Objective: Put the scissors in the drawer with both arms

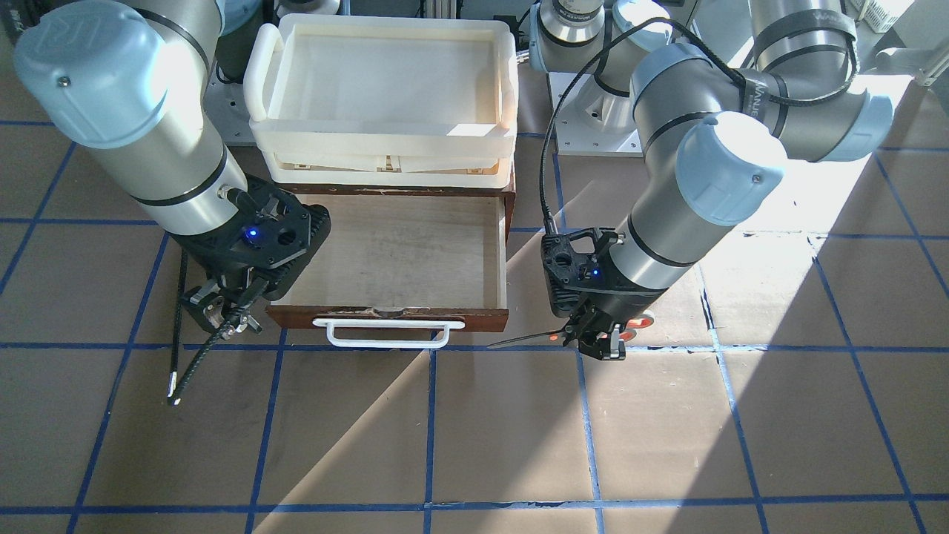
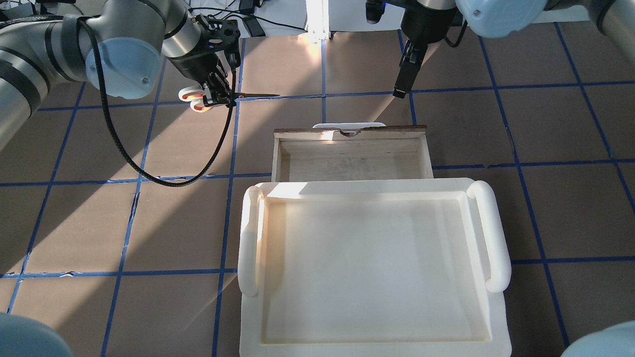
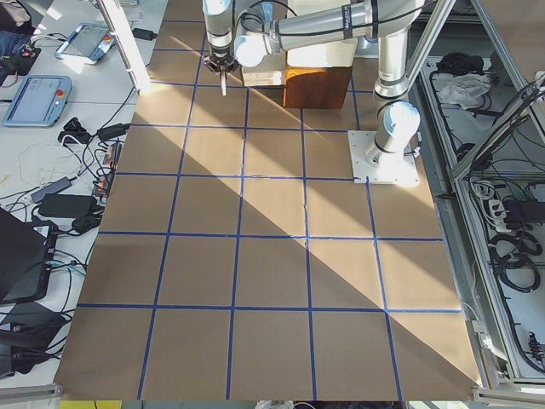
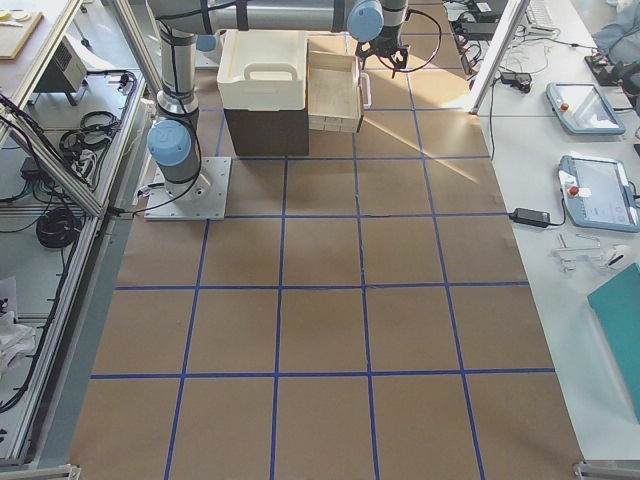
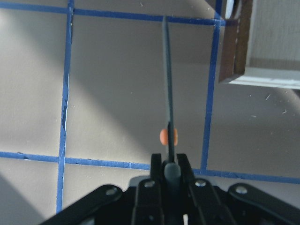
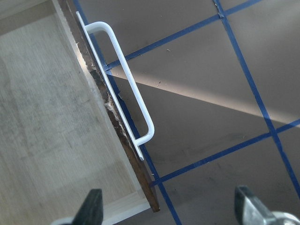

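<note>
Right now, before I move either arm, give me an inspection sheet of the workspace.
Surface: brown table, blue tape grid, sun patches.
Job's things: drawer pulled open, empty; scissors outside it, near its front corner.
Clutter: cream tray above the drawer's rear, empty.
Grippers: left gripper shut on scissors; right gripper open, empty, by the white handle.
Cables: black cable loops from the left arm.
Surroundings: teach pendants on side benches.
</note>
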